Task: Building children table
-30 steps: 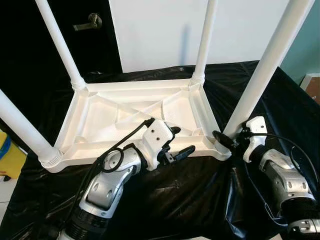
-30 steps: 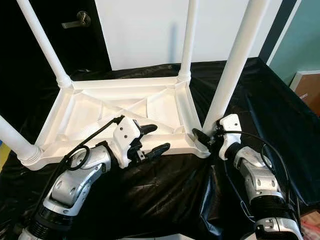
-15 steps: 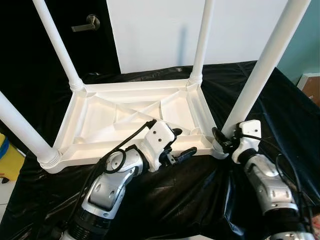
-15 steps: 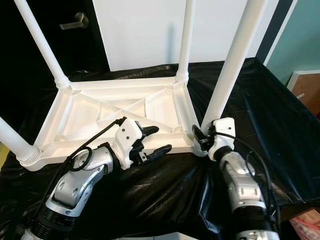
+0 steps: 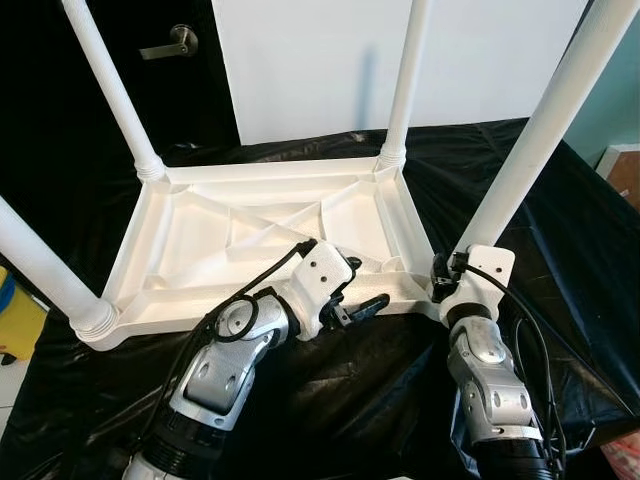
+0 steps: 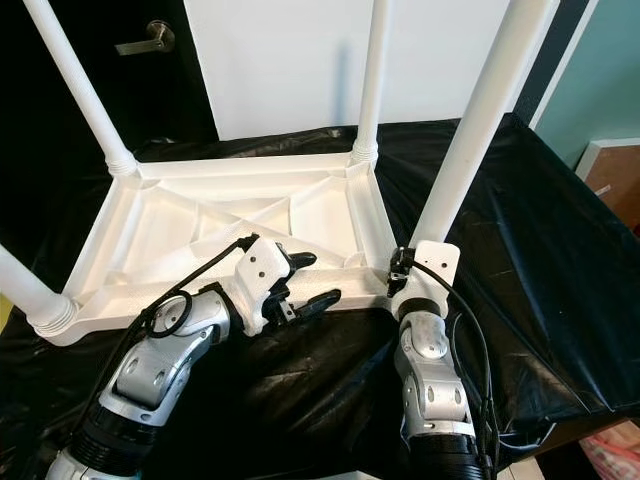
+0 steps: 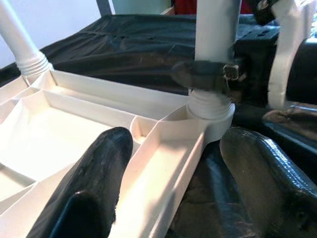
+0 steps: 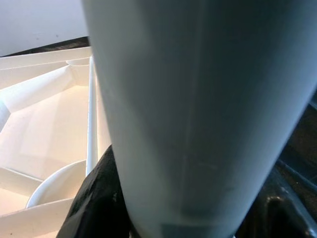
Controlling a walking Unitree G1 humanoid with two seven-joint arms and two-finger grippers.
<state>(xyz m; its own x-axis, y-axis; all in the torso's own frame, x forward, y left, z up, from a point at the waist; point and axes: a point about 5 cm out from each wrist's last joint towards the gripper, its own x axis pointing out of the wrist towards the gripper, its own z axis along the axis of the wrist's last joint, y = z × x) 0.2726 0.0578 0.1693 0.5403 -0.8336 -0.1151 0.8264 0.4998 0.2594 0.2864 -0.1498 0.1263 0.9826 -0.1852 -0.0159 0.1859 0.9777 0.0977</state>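
Note:
A white plastic children's table point(image 5: 250, 240) lies upside down on a black sheet, its four legs pointing up. My right gripper point(image 5: 442, 278) is shut on the near right leg point(image 5: 530, 150), just above its threaded collar point(image 7: 210, 106). In the right wrist view this leg point(image 8: 198, 99) stands between the two black fingers point(image 8: 94, 198). My left gripper point(image 5: 368, 282) is open and straddles the table's near rim point(image 7: 168, 163), one finger point(image 7: 94, 188) inside the frame and the other outside, a little left of that leg.
The black sheet point(image 5: 560, 230) covers the work surface and drops off at the near and right edges. A dark door with a lever handle point(image 5: 165, 45) stands back left beside a white wall. A yellow object point(image 5: 15, 310) sits far left, a brown box point(image 5: 628, 170) far right.
My right arm has swung left around the near right leg, so its forearm now stands almost straight below the leg. The left gripper has held its place on the rim.

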